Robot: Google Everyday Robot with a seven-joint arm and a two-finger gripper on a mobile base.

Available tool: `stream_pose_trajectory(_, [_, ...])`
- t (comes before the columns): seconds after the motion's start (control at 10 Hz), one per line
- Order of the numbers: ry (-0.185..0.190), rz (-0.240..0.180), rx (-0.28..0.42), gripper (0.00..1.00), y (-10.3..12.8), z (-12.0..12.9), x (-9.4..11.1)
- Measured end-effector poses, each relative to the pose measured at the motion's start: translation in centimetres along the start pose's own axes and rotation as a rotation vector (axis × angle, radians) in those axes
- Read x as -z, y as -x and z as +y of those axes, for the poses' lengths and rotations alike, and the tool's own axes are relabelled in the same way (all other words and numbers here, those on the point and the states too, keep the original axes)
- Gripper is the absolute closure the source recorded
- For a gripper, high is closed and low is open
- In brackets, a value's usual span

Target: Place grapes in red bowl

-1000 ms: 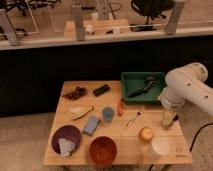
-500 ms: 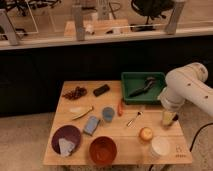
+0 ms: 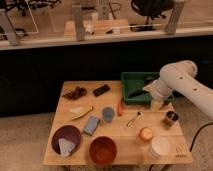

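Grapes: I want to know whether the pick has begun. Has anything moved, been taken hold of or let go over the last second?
Only the tool visibly moved. The tool hangs over the table's right side, at the front of the green tray, far from the grapes. The grapes lie near the table's far left corner and the red bowl sits at the near edge, both as before.

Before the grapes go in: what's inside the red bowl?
Nothing visible inside the red bowl; its near wall hides a sliver. The grapes lie far left; the gripper hangs beside the green bin.
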Motion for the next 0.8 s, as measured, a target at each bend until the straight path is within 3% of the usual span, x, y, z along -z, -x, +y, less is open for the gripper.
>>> stream_pose_trajectory(0.3, [-0.023,-0.082,0.121,0.20,5.1,-5.5,-3.7])
stream_pose_trajectory(0.6, [0.022,-0.102,0.184,0.20,9.6,-12.6,-10.5])
stream_pose_trajectory(0.8, [0.059,-0.099,0.179,0.20,11.4,-15.9,-14.4])
